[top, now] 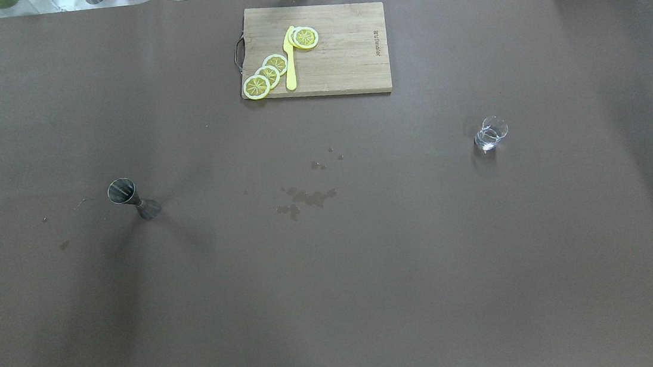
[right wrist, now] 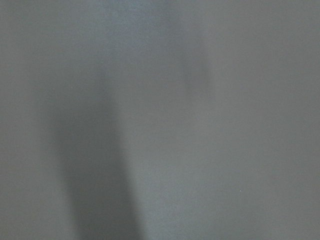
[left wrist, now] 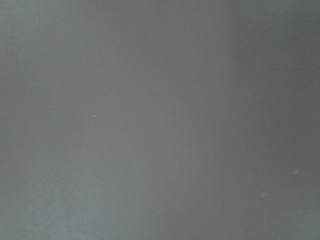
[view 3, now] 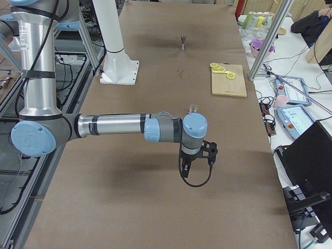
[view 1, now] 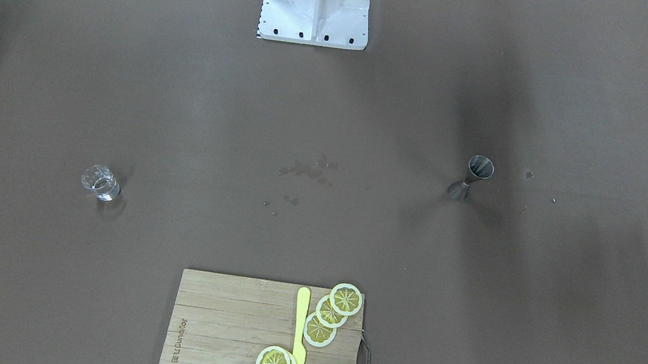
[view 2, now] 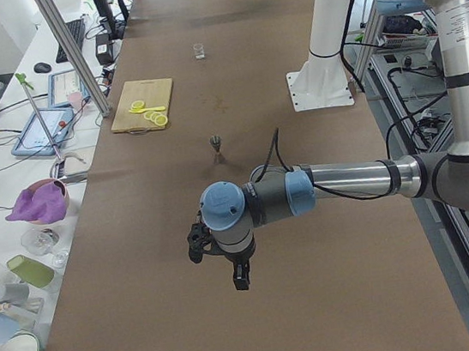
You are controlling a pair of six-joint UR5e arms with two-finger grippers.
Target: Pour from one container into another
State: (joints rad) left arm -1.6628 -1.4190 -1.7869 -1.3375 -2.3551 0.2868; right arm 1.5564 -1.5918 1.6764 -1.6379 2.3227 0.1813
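Spotting the jigger (top: 130,199) upright on the surface (top: 335,278), over on the robot's left half, and the glass (top: 490,133) upright well apart on the right half, seemingly with a little clear liquid inside. Between them, a few wet spots (top: 307,197); at the far edge, a board (top: 350,55) with lemon slices (top: 268,75) and a yellow knife (top: 290,67). Catching the left end effector (view 2: 197,248) and right end effector (view 3: 209,151) only in the side views, hovering above bare surface, away from both vessels; cannot tell whether spread or closed. No pouring begun, by the look of it. Expecting the jigger to be light, stiff, slick steel, tippy on that small foot: best pinched at the narrow waist. Expecting the glass to be small, smooth and breakable: grip round the wall, below the rim, gently, and keep level to avoid slopping.
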